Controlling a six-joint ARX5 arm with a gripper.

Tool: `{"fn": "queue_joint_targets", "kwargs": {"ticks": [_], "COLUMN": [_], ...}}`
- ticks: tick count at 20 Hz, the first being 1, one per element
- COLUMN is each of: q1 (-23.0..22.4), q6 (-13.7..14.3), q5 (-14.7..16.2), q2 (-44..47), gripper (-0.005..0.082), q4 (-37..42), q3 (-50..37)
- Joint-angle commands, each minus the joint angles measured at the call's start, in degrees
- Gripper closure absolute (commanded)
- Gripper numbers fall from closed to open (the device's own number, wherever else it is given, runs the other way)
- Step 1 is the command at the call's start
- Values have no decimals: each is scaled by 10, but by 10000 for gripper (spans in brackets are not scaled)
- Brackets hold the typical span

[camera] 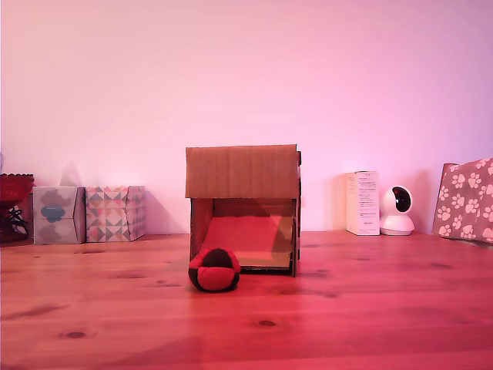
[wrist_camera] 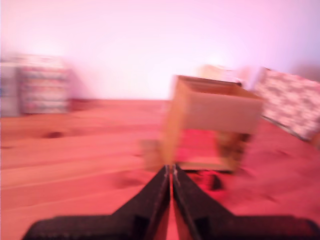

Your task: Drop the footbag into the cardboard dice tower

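The red and black footbag (camera: 214, 269) rests on the wooden table just in front of the cardboard dice tower's (camera: 242, 171) low opening, toward its corner on the exterior view's left. The tower shows a solid upper panel and a sloped inner ramp. No arm or gripper appears in the exterior view. In the blurred wrist view my gripper (wrist_camera: 171, 170) has its two black fingers pressed together with nothing between them, pointing at the cardboard dice tower (wrist_camera: 215, 112) some way ahead. A dark smear by the tower's base may be the footbag (wrist_camera: 212, 181), too blurred to be sure.
Two patterned tissue boxes (camera: 85, 213) and a dark red object (camera: 14, 202) stand at the back on the exterior view's left. A white carton (camera: 362, 203), a small white camera (camera: 397, 210) and a paw-print box (camera: 465, 199) stand at the back right. Bare wooden table (camera: 347, 308) lies in front.
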Motion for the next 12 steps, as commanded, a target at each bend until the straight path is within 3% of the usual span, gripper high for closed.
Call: {"fn": "queue_joint_targets", "kwargs": {"ticks": [1,3,6,12], "q1": [-24,-67,-131,-231], "q6": [9,19,23,23], "q5": [4,-3,-38,-99], "q2": [26,74,148,315], "gripper": [788,788,788,788], "q4": [23,44,96,264], "q3": [2,7,7,8]}}
